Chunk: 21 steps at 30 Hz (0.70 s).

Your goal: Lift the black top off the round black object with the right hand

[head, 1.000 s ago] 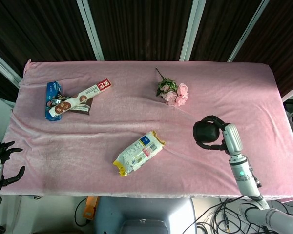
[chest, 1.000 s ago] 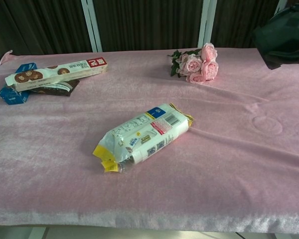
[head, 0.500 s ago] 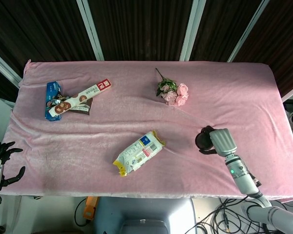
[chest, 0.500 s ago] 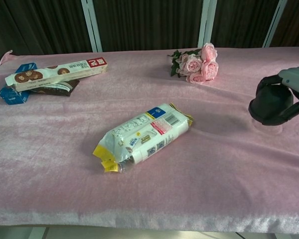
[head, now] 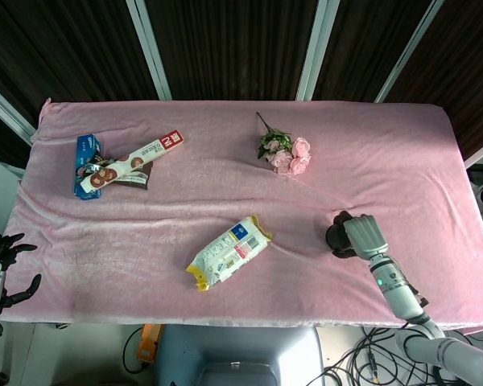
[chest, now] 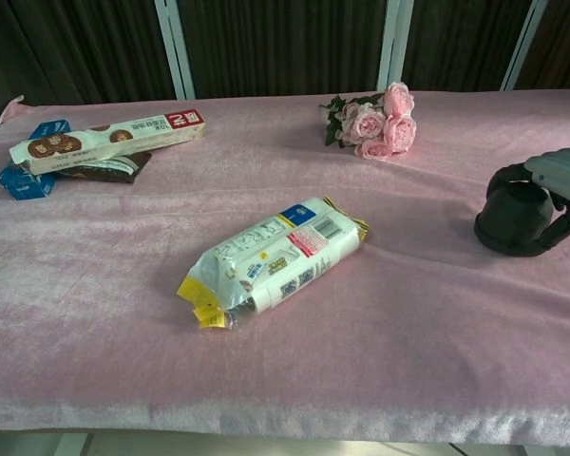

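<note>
The round black object [head: 336, 240] [chest: 509, 222] stands on the pink cloth at the right side of the table. My right hand [head: 364, 236] [chest: 562, 180] lies over its top from the right, dark fingers curled around its sides, gripping it. I cannot tell the black top apart from the body under the hand. My left hand [head: 4, 265] hangs off the table's front left corner, fingers apart and holding nothing; only the head view shows it.
A white and yellow snack bag [head: 228, 252] [chest: 271, 258] lies mid-table. Pink roses [head: 288, 153] [chest: 372, 121] lie behind the black object. Long snack boxes [head: 121, 164] [chest: 90, 141] sit at the far left. The table's front edge [chest: 285, 423] runs near the hand.
My right hand came down with the round black object from a raised position until the object rests on the cloth. The left hand has not moved.
</note>
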Each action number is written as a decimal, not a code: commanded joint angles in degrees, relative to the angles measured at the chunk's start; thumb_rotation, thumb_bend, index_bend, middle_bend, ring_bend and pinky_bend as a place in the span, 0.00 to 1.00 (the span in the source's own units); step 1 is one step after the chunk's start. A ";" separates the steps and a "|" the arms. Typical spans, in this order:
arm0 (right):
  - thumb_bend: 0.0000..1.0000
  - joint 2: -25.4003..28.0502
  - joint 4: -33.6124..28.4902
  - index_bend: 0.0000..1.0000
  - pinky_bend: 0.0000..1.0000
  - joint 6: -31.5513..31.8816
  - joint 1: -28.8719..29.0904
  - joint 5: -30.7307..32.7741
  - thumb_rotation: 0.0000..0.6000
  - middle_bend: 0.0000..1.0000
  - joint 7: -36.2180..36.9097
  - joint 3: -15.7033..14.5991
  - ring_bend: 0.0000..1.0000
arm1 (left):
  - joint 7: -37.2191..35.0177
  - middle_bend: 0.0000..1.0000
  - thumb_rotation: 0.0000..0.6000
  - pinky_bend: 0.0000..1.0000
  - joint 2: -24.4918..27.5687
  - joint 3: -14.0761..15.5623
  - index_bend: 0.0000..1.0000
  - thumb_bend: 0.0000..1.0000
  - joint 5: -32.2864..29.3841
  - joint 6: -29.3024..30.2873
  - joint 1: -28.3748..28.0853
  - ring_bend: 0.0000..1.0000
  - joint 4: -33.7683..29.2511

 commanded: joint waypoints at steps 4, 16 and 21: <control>0.18 1.28 -0.59 0.08 0.47 -1.48 0.10 -0.13 1.00 0.17 0.74 -0.59 0.15 | -0.15 0.12 1.00 0.34 0.00 -0.11 0.31 0.35 -0.26 -0.14 -0.04 0.05 0.09; 0.18 4.42 -5.31 0.19 0.31 0.22 -0.61 0.00 1.00 0.13 0.90 0.06 0.11 | -0.03 0.12 1.00 0.34 -0.06 -0.06 0.31 0.35 -0.10 -0.13 -0.08 0.05 0.12; 0.18 4.24 -5.31 0.39 0.45 0.95 -0.89 0.41 1.00 0.27 -0.83 0.26 0.26 | 0.21 0.12 1.00 0.34 -0.09 0.02 0.31 0.35 0.01 -0.16 -0.11 0.05 0.04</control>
